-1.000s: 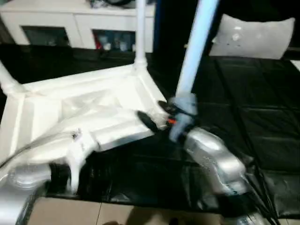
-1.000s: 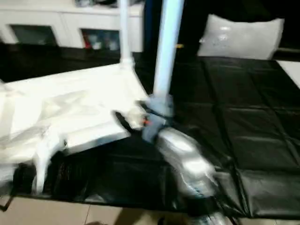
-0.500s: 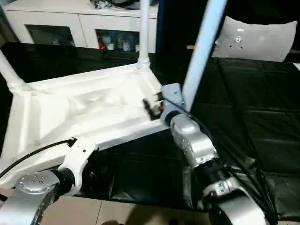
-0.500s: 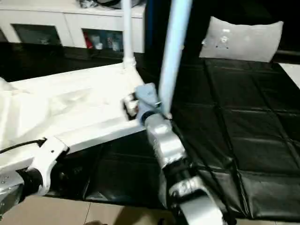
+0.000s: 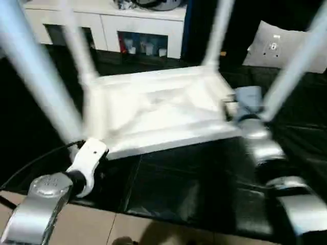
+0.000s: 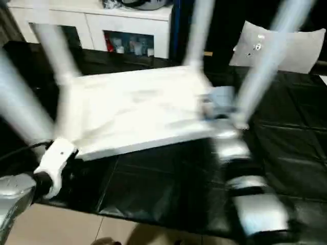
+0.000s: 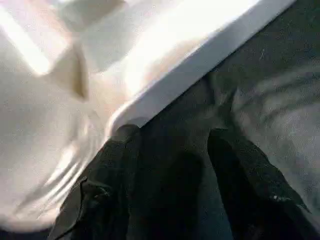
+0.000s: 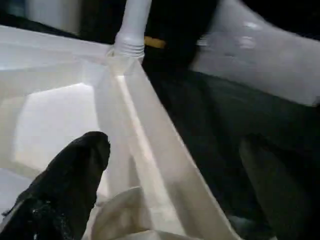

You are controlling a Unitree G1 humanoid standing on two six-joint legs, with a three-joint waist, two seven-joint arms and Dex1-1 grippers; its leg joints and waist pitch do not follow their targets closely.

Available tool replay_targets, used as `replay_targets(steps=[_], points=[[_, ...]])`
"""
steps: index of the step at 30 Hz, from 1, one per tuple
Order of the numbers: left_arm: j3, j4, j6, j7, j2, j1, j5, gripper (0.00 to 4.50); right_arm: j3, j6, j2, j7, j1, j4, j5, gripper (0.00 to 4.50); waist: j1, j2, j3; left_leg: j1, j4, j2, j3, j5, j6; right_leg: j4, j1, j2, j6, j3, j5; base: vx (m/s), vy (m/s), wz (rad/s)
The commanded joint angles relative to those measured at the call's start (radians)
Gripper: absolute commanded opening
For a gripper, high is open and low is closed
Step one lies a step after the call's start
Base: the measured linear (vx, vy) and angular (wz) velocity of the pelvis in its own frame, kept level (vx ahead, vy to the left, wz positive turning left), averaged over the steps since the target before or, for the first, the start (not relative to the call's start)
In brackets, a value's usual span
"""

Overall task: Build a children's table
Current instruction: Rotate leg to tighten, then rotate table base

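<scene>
Black quilted matting (image 5: 286,153) covers the worktop, with a white cabinet (image 5: 107,23) along the far wall and a pale cushion (image 6: 286,46) beyond the table's right side.

On the matting the children's table (image 5: 158,109) lies inverted, its ribbed underside facing up. Four legs appear seated in the corner sockets and rise upward: the near-left leg (image 5: 36,71), the far-left leg (image 5: 76,43), the far-right leg (image 5: 217,30) and the near-right leg (image 5: 296,64). Whether each is fully home cannot be told.

The right pincer (image 8: 170,185) stands wide open astride the table's right rim, one finger (image 8: 65,190) inside the underside, the other outside over the matting. It grips nothing. The left pincer (image 7: 170,150) is about half open at the table's near rim, its fingers (image 7: 107,185) over the matting just below the rim, closed on nothing.

Assessment: assembly looks nearly complete; what remains is likely turning the table upright. The table should be light and stiff, its plastic smooth and liable to slip. The rim, close to a corner socket, offers the firmest hold. The long legs would lever against their sockets if used as handles.
</scene>
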Motion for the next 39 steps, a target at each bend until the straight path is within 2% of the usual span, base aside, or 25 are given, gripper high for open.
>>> replay_targets(steps=[1, 3, 6, 7, 9, 11, 12, 13, 14, 15, 16, 19, 20, 21, 22, 23, 25, 26, 28, 29, 30, 31, 34, 35, 39], points=[[0.002, 0.016, -0.039, 0.041, -0.006, -0.013, 0.012, 2.79, -0.047, -0.028, -0.055, -0.014, -0.01, 0.034, 0.006, 4.5, -0.015, 0.004, -0.063, 0.001, -0.072, 0.013, 0.002, -0.271, 0.012, -0.07, 0.05, -0.034, -0.132, 0.039, -0.35, 0.0, 0.0, 0.0], [0.002, 0.02, -0.06, 0.052, -0.019, -0.015, 0.01, 2.79, -0.057, -0.038, -0.077, 0.0, -0.008, 0.042, 0.008, 4.5, -0.018, 0.001, -0.066, -0.002, -0.069, 0.012, 0.002, -0.256, 0.019, -0.07, 0.052, -0.034, -0.125, 0.038, -0.351, 0.0, 0.0, 0.0], [0.044, -0.001, -0.126, 0.091, -0.091, 0.015, -0.016, 2.79, -0.095, -0.057, -0.099, 0.17, 0.025, -0.003, 0.08, 4.5, -0.026, -0.001, -0.068, -0.008, -0.064, 0.014, 0.004, -0.238, 0.046, -0.068, 0.055, -0.03, -0.136, 0.035, -0.316, 0.0, 0.0, 0.0], [0.06, -0.02, -0.137, 0.107, -0.117, 0.033, -0.025, 2.79, -0.093, -0.062, -0.09, 0.287, 0.055, -0.058, 0.12, 4.5, -0.027, -0.003, -0.067, -0.011, -0.064, 0.014, 0.004, -0.243, 0.056, -0.069, 0.057, -0.029, -0.137, 0.034, -0.315, 0.0, 0.0, 0.0], [0.074, -0.048, -0.153, 0.128, -0.144, 0.059, -0.032, 2.79, -0.056, -0.092, -0.091, 0.371, 0.097, -0.131, 0.122, 4.5, -0.033, -0.006, -0.069, -0.021, -0.065, 0.02, 0.0, -0.22, 0.077, -0.071, 0.061, -0.034, -0.133, 0.033, -0.313, 0.0, 0.0, 0.0], [0.091, -0.1, -0.176, 0.18, -0.184, 0.113, -0.026, 2.79, -0.045, -0.041, -0.065, 0.437, 0.176, -0.286, 0.192, 4.5, -0.038, -0.011, -0.069, -0.023, -0.065, 0.021, -0.001, -0.198, 0.093, -0.071, 0.061, -0.035, -0.141, 0.033, -0.311, 0.0, 0.0, 0.0], [0.098, -0.115, -0.184, 0.198, -0.198, 0.132, -0.025, 2.79, -0.042, -0.021, -0.056, 0.451, 0.201, -0.337, 0.217, 4.5, -0.044, -0.011, -0.067, -0.027, -0.067, 0.025, -0.003, -0.192, 0.1, -0.072, 0.063, -0.036, -0.141, 0.033, -0.317, 0.0, 0.0, 0.0], [0.102, -0.125, -0.19, 0.214, -0.207, 0.144, -0.02, 2.79, -0.038, 0.0, -0.046, 0.453, 0.228, -0.389, 0.238, 4.5, -0.046, -0.01, -0.066, -0.025, -0.066, 0.024, -0.002, -0.195, 0.102, -0.075, 0.059, -0.033, -0.139, 0.032, -0.327, 0.0, 0.0, 0.0], [0.109, -0.141, -0.202, 0.238, -0.221, 0.163, -0.011, 2.79, -0.031, 0.024, -0.034, 0.453, 0.261, -0.451, 0.26, 4.5, -0.049, -0.013, -0.064, -0.023, -0.068, 0.025, -0.001, -0.217, 0.104, -0.082, 0.055, -0.031, -0.13, 0.031, -0.369, 0.0, 0.0, 0.0], [0.119, -0.154, -0.209, 0.255, -0.24, 0.176, -0.013, 2.79, -0.019, 0.047, -0.027, 0.453, 0.291, -0.506, 0.278, 4.5, -0.052, -0.012, -0.062, -0.021, -0.068, 0.025, -0.002, -0.236, 0.1, -0.084, 0.051, -0.03, -0.116, 0.03, -0.415, 0.0, 0.0, 0.0], [0.134, -0.166, -0.229, 0.287, -0.268, 0.189, -0.006, 2.79, -0.009, 0.087, -0.016, 0.472, 0.334, -0.587, 0.308, 4.5, -0.048, -0.012, -0.056, -0.014, -0.069, 0.024, 0.0, -0.265, 0.093, -0.098, 0.044, -0.028, -0.087, 0.029, -0.474, 0.0, 0.0, 0.0], [0.165, -0.183, -0.257, 0.332, -0.317, 0.202, -0.008, 2.79, 0.012, 0.177, 0.005, 0.502, 0.422, -0.742, 0.368, 4.5, -0.05, -0.012, -0.054, -0.013, -0.071, 0.021, -0.003, -0.298, 0.075, -0.109, 0.039, -0.025, -0.037, 0.026, -0.547, 0.0, 0.0, 0.0], [0.165, -0.183, -0.257, 0.332, -0.317, 0.202, -0.008, 2.79, 0.012, 0.177, 0.005, 0.502, 0.422, -0.742, 0.368, 4.5, -0.048, -0.01, -0.054, -0.009, -0.072, 0.022, -0.005, -0.31, 0.07, -0.114, 0.035, -0.026, -0.024, 0.025, -0.563, 0.0, 0.0, 0.0], [0.173, -0.183, -0.265, 0.339, -0.326, 0.202, -0.013, 2.79, 0.027, 0.201, 0.01, 0.502, 0.458, -0.792, 0.379, 4.5, -0.051, -0.012, -0.053, -0.013, -0.075, 0.021, -0.009, -0.315, 0.066, -0.115, 0.037, -0.024, -0.015, 0.022, -0.569, 0.0, 0.0, 0.0], [0.179, -0.178, -0.277, 0.341, -0.331, 0.198, -0.021, 2.79, 0.04, 0.223, 0.014, 0.499, 0.493, -0.837, 0.374, 4.5, -0.05, -0.011, -0.054, -0.011, -0.076, 0.023, -0.009, -0.317, 0.062, -0.116, 0.037, -0.026, -0.012, 0.022, -0.569, 0.0, 0.0, 0.0], [0.184, -0.152, -0.304, 0.338, -0.327, 0.176, -0.035, 2.79, 0.058, 0.28, 0.021, 0.484, 0.542, -0.906, 0.375, 4.5, -0.046, -0.008, -0.055, -0.008, -0.076, 0.023, -0.009, -0.31, 0.059, -0.12, 0.035, -0.027, -0.007, 0.024, -0.555, 0.0, 0.0, 0.0], [0.184, -0.136, -0.317, 0.33, -0.32, 0.162, -0.042, 2.79, 0.06, 0.315, 0.025, 0.467, 0.558, -0.933, 0.376, 4.5, -0.05, -0.009, -0.053, -0.015, -0.084, 0.025, -0.015, -0.321, 0.056, -0.117, 0.04, -0.024, -0.009, 0.023, -0.538, 0.0, 0.0, 0.0], [0.187, -0.114, -0.332, 0.322, -0.313, 0.142, -0.05, 2.79, 0.055, 0.36, 0.033, 0.438, 0.575, -0.964, 0.38, 4.5, -0.053, -0.014, -0.053, -0.014, -0.083, 0.021, -0.017, -0.334, 0.05, -0.118, 0.04, -0.025, 0.0, 0.022, -0.552, 0.0, 0.0, 0.0], [0.193, -0.088, -0.341, 0.304, -0.302, 0.116, -0.063, 2.79, 0.053, 0.388, 0.04, 0.412, 0.589, -0.981, 0.375, 4.5, -0.055, -0.015, -0.055, -0.016, -0.084, 0.02, -0.02, -0.327, 0.042, -0.116, 0.041, -0.028, 0.005, 0.025, -0.542, 0.0, 0.0, 0.0], [0.2, -0.06, -0.345, 0.284, -0.286, 0.086, -0.071, 2.79, 0.059, 0.404, 0.038, 0.392, 0.604, -0.991, 0.354, 4.5, -0.054, -0.014, -0.055, -0.016, -0.082, 0.018, -0.019, -0.322, 0.04, -0.116, 0.041, -0.029, 0.008, 0.026, -0.543, 0.0, 0.0, 0.0], [0.206, -0.047, -0.346, 0.271, -0.28, 0.072, -0.081, 2.79, 0.062, 0.412, 0.039, 0.391, 0.612, -1.002, 0.355, 4.5, -0.053, -0.011, -0.056, -0.012, -0.08, 0.016, -0.018, -0.321, 0.039, -0.117, 0.038, -0.03, 0.009, 0.027, -0.543, 0.0, 0.0, 0.0], [0.207, -0.043, -0.343, 0.265, -0.275, 0.068, -0.084, 2.79, 0.063, 0.417, 0.039, 0.392, 0.615, -1.007, 0.357, 4.5, -0.053, -0.012, -0.057, -0.013, -0.081, 0.016, -0.018, -0.315, 0.039, -0.116, 0.039, -0.03, 0.008, 0.028, -0.536, 0.0, 0.0, 0.0], [0.21, 0.004, -0.346, 0.219, -0.232, 0.036, -0.095, 2.87, 0.085, 0.45, 0.031, 0.411, 0.635, -1.047, 0.358, 4.5, -0.054, -0.01, -0.059, -0.017, -0.083, 0.019, -0.02, -0.297, 0.038, -0.108, 0.044, -0.031, -0.008, 0.03, -0.486, 0.0, 0.0, 0.0], [0.211, 0.027, -0.357, 0.198, -0.217, 0.022, -0.109, 3.14, 0.096, 0.456, 0.028, 0.42, 0.637, -1.061, 0.349, 4.5, -0.052, -0.002, -0.061, -0.017, -0.083, 0.019, -0.021, -0.284, 0.038, -0.106, 0.046, -0.032, -0.018, 0.031, -0.462, 0.0, 0.0, 0.0], [0.214, 0.082, -0.37, 0.142, -0.174, -0.009, -0.137, 3.28, 0.126, 0.438, 0.012, 0.446, 0.635, -1.067, 0.317, 4.5, -0.048, -0.001, -0.064, -0.015, -0.083, 0.025, -0.019, -0.241, 0.037, -0.091, 0.049, -0.033, -0.068, 0.038, -0.362, 0.0, 0.0, 0.0]])
